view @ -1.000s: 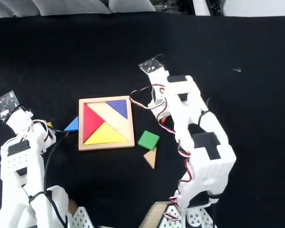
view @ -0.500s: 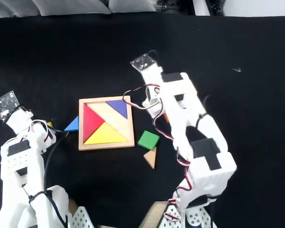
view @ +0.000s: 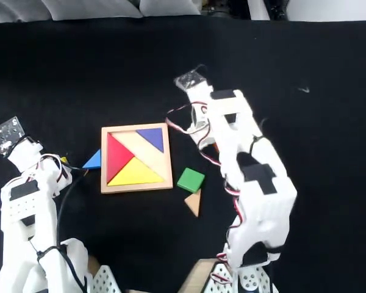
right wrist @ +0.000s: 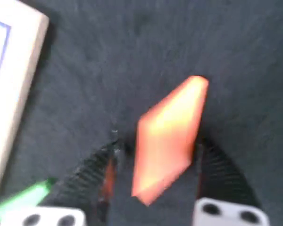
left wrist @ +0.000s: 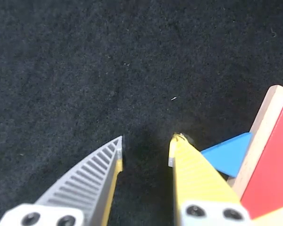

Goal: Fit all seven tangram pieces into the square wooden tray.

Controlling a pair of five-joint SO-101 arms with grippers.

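The right arm (view: 250, 177) rises from the lower middle of the high view and stretches toward the upper middle, its wrist bent down over the black desk (view: 305, 152) just right of the square wooden tray (view: 136, 187). The right end effector (right wrist: 155, 141) has its two dark fingers open on either side of an orange piece (right wrist: 170, 141), which sits tilted between them, not yet pinched; the view is blurred, so the exact contact is hard to read. In that wrist view a corner of the tray shows at the upper left and the green square (right wrist: 23, 200) at the lower left. The left arm (view: 27, 201) stands in the lower left of the high view, folded upward with its wrist pointing at the tray's left side. The left end effector (left wrist: 148, 141) is spread, one grey and one yellow finger apart with nothing but bare desk between them; the yellow finger lies just beside the light blue triangle (left wrist: 226, 153), which rests on the desk touching the tray's outer left rim. Inside the tray lie a red triangle (view: 117, 155), a yellow triangle (view: 134, 174), a dark blue piece (view: 151, 137) and a pale piece (view: 140, 149). To the tray's right the green square and a tan triangle (view: 194, 201) lie loose on the desk, near each other.
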